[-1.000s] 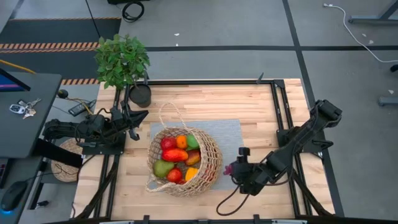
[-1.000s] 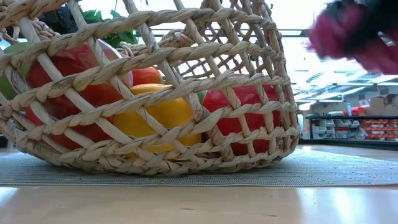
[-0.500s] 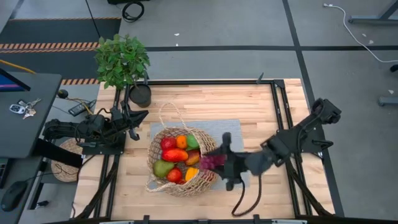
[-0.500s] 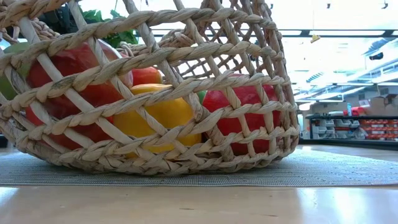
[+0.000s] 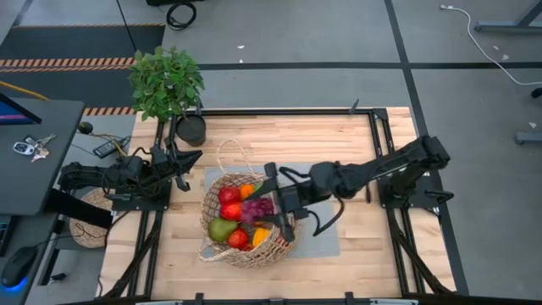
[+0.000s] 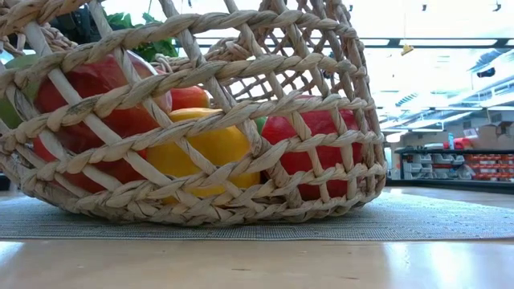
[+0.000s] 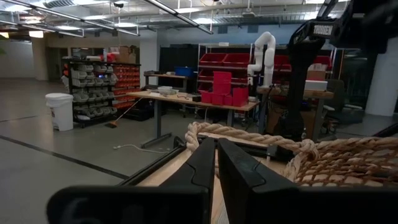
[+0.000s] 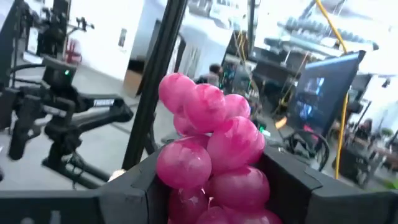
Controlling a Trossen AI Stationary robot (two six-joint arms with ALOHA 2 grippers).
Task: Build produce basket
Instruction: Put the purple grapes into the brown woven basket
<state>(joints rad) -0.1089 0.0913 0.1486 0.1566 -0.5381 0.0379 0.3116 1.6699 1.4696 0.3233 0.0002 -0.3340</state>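
Observation:
The tan wicker basket stands on a grey mat, its looped handle at the far side. Inside it lie produce: red apples, an orange, a green pear and a yellow piece. My right gripper reaches level over the basket from the right, shut on a bunch of purple grapes. My left gripper waits shut at the table's left edge, beside the basket's handle. My right gripper pinches the lower part of the grape bunch between its two fingers. The fingers come level from the table's right. The bunch rises above the fingers and is lifted clear over the produce in the basket.
A potted leafy plant stands at the table's far left corner. The grey mat shows bare to the right of the basket. A flat woven disc lies left of the table. Black frame rails run along the table's sides.
My right gripper has risen from low over the table's near right part and swung toward the left edge, over the basket, carrying the grapes. It has tipped up from pointing down to level and rolled. The basket has not moved.

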